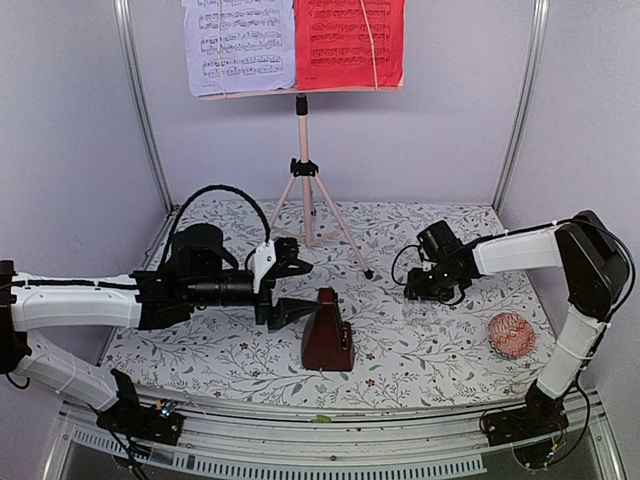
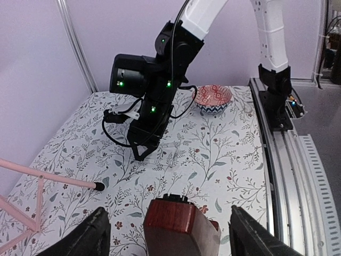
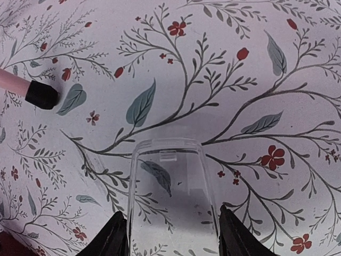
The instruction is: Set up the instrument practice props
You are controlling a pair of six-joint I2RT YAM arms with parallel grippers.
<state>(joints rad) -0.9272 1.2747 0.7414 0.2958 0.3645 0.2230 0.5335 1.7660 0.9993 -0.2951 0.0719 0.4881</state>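
Observation:
The pink tripod music stand (image 1: 303,170) stands at the back, with a lilac sheet (image 1: 238,45) and a red sheet (image 1: 350,40) on its desk. The dark brown pyramid metronome (image 1: 325,340) stands upright mid-table. My left gripper (image 1: 300,305) is open, with its fingers on either side of the metronome's top (image 2: 178,226) and a gap on each side. My right gripper (image 1: 418,290) is low over the cloth to the right of the stand's foot (image 3: 41,95). It (image 3: 173,218) is shut on a clear plastic cover (image 3: 168,186).
A small red-and-white patterned bowl (image 1: 510,335) lies at the right, near the right arm's base. The stand's legs (image 1: 340,230) spread over the back of the flowered cloth (image 1: 420,350). Purple walls and metal posts close in the back and sides.

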